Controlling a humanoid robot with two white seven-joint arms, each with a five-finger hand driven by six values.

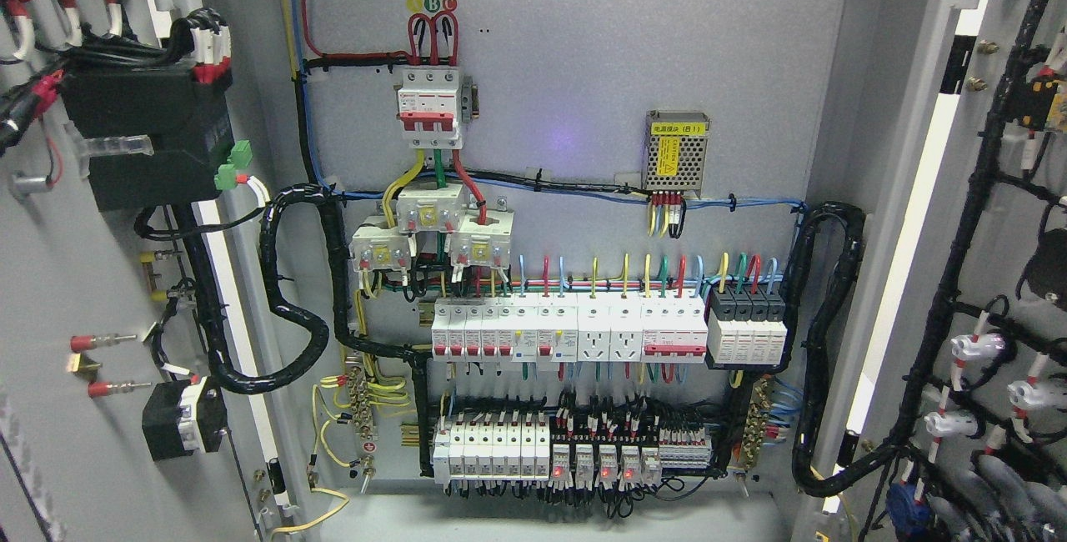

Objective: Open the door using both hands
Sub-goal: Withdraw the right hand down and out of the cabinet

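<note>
Only the right robot hand in view, finger state cannot be told. Left grey metal cabinet door (75, 292) swung wide open, black wiring on its inner face. Centre grey back panel (583, 67) carries white breaker rows (567, 333). Right grey metal door (1000, 217) also open, black cable loom (959, 275) along it.

Both doors of the grey electrical cabinet stand swung wide open. The left door (75, 292) shows its inner face at the picture's left edge, carrying a black box, black cable bundles and red-tipped terminals. The right door (1000, 258) shows its inner face at the right edge, hung with black wiring looms and white connectors. Only the right hand shows, at the right door's lower part. Between them the cabinet's back panel lies fully exposed.
</note>
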